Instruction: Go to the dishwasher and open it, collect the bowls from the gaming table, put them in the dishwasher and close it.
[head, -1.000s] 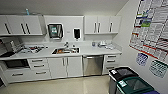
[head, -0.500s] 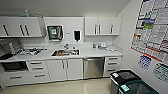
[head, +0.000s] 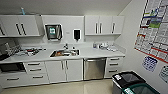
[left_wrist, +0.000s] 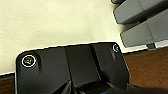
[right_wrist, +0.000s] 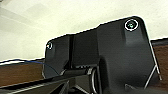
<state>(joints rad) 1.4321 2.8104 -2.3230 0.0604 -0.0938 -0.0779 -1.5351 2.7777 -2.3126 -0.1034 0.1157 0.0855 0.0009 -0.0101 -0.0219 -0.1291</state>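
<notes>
So the robot is facing a kitchenette wall and the job right now looks like just getting to the dishwasher. Going left to right in the head view: a dark oven-type unit (head: 11, 67) low down, white drawers (head: 35, 70) next to it, a sink (head: 64, 53) set into the countertop (head: 100, 53), white cabinet doors (head: 65, 70) under the sink, then the dishwasher (head: 94, 68), brushed steel front, door shut, sitting between those doors and another drawer stack (head: 113, 66). Further right, near the wall with posters (head: 155, 32), are two bins (head: 127, 80) on the floor.

To do this step well I'd say line the base up square with the steel panel and stop with enough room in front for the door to drop down (it probably hinges at the bottom, though I can't confirm that from here). I'd also keep clear of the bins on the right, since they sit close to the approach path.

As for the grippers, I honestly can't tell whether either is spread or closed. No bowls or gaming table here.
</notes>
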